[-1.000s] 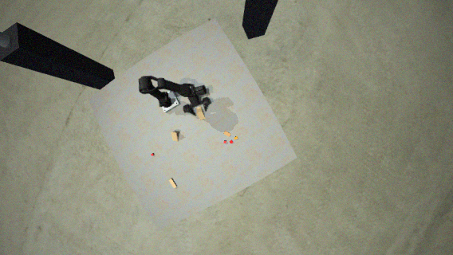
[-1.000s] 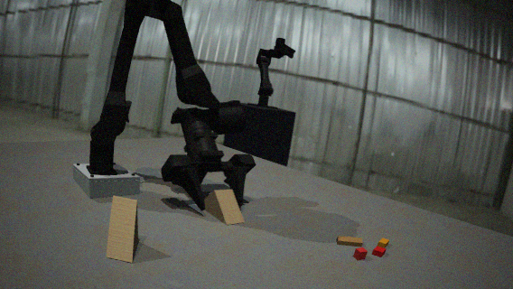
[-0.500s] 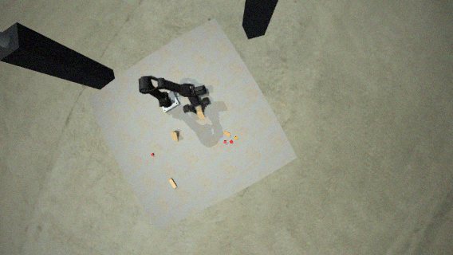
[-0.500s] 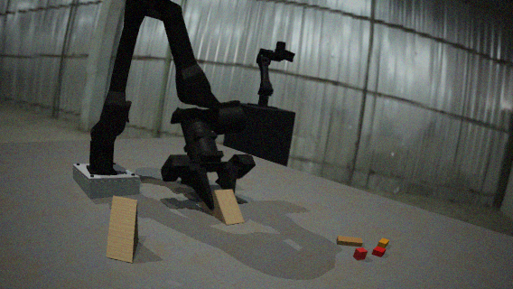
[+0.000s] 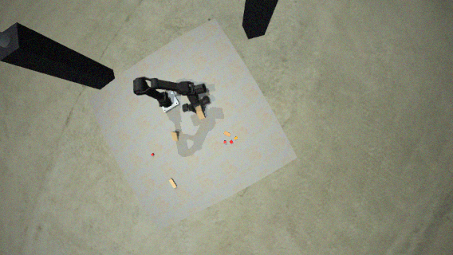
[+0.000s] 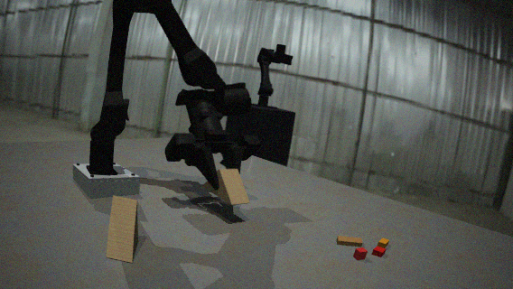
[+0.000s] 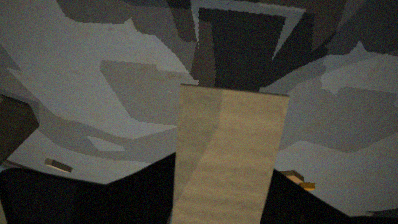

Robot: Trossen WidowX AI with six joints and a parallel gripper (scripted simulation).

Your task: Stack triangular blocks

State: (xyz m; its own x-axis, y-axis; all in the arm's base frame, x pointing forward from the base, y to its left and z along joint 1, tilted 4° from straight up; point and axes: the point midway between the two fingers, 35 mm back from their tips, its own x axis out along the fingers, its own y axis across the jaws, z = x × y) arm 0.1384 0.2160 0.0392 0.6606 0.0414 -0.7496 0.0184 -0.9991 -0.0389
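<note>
My gripper (image 5: 198,109) (image 6: 227,181) (image 7: 219,163) is shut on one light wooden triangular block (image 5: 200,113) (image 6: 235,187) (image 7: 235,130). It holds that block a little above the table, with shadow on the table below. One finger is on each side of the block; the far finger is partly hidden in the exterior view. The other triangular block (image 5: 175,136) (image 6: 122,229) stands alone on the table with a steep face up, in front of the arm's base; it shows dark at the left edge of the wrist view (image 7: 16,127). The two blocks are well apart.
A small wooden bar (image 5: 227,134) (image 6: 349,241), two red cubes (image 5: 231,142) (image 6: 359,254) and an orange piece (image 5: 236,138) (image 6: 383,243) lie together. Another wooden bar (image 5: 172,183) and a single red cube (image 5: 152,154) lie farther off. The arm's base (image 6: 106,182) stands behind the free block.
</note>
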